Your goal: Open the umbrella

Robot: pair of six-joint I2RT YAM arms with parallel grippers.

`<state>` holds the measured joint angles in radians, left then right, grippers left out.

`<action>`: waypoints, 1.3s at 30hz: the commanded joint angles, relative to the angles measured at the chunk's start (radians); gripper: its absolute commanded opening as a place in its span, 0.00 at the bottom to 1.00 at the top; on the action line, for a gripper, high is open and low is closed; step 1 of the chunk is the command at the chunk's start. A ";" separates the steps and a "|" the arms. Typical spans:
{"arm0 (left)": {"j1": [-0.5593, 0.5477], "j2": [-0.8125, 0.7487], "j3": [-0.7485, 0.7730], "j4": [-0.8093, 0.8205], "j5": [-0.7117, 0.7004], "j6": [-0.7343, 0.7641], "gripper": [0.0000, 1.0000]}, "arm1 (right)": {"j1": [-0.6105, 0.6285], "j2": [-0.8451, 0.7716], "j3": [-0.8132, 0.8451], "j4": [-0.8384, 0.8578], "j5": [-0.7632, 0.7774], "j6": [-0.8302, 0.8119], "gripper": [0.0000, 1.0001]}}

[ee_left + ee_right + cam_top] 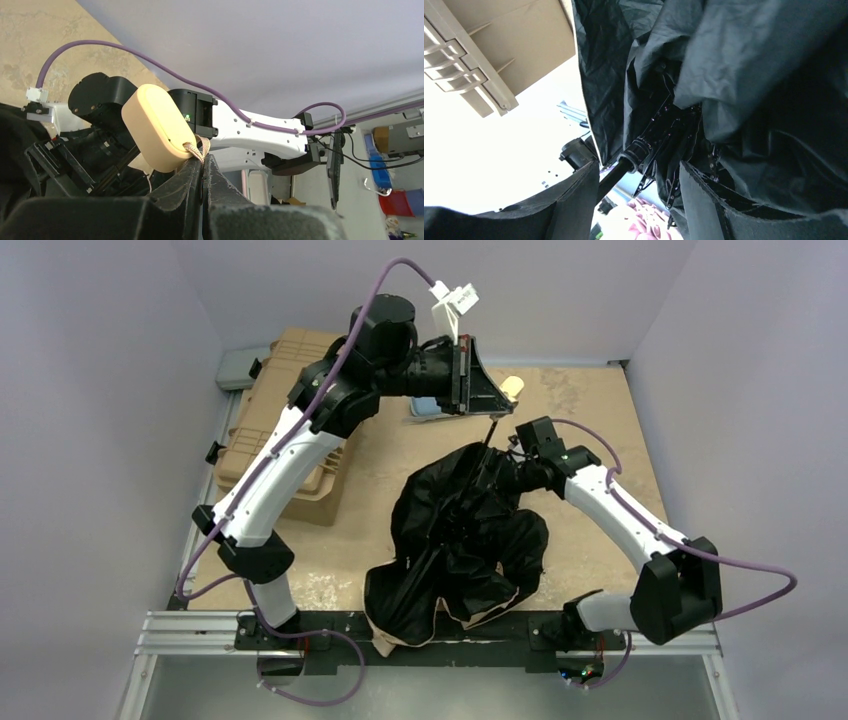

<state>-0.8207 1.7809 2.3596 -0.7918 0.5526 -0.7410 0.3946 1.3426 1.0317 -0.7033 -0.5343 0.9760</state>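
Note:
The umbrella [460,540] lies half spread on the table, its black underside up and pale beige cloth showing at the near edge. Its thin black shaft [490,435] runs up to the round beige handle [512,387]. My left gripper [490,390] is shut on the woven strap [200,147] of the handle [157,127], which rests on top of my fingers. My right gripper [505,465] is open. The shaft and its runner [634,155] and folded ribs lie between its fingers [574,200], the shaft close to the left one. The black canopy [749,75] hangs over it.
A tan ribbed hard case [290,420] stands at the back left and also shows in the right wrist view [499,45]. A light-blue sleeve [425,407] lies under my left gripper. Lilac walls close in on both sides and behind.

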 commanded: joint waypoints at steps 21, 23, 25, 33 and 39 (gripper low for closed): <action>0.100 -0.156 0.066 0.631 -0.070 0.022 0.00 | -0.093 -0.183 0.047 0.214 0.158 -0.272 0.75; 0.099 -0.200 -0.033 0.677 -0.078 0.031 0.00 | -0.092 -0.278 -0.034 0.311 0.223 -0.312 0.75; 0.099 -0.274 -0.182 0.715 -0.095 0.037 0.00 | -0.091 -0.401 -0.142 0.454 0.278 -0.360 0.75; 0.098 -0.504 -0.731 0.776 -0.220 -0.015 0.00 | -0.087 -0.558 -0.235 0.620 0.366 -0.315 0.77; 0.098 -0.585 -0.987 0.776 -0.220 -0.063 0.00 | -0.086 -0.227 0.006 0.208 0.212 -0.033 0.76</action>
<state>-0.7227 1.2648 1.4822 -0.0914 0.3626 -0.7650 0.3038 0.9432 0.9108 -0.2386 -0.2317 0.7666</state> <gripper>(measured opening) 0.009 0.767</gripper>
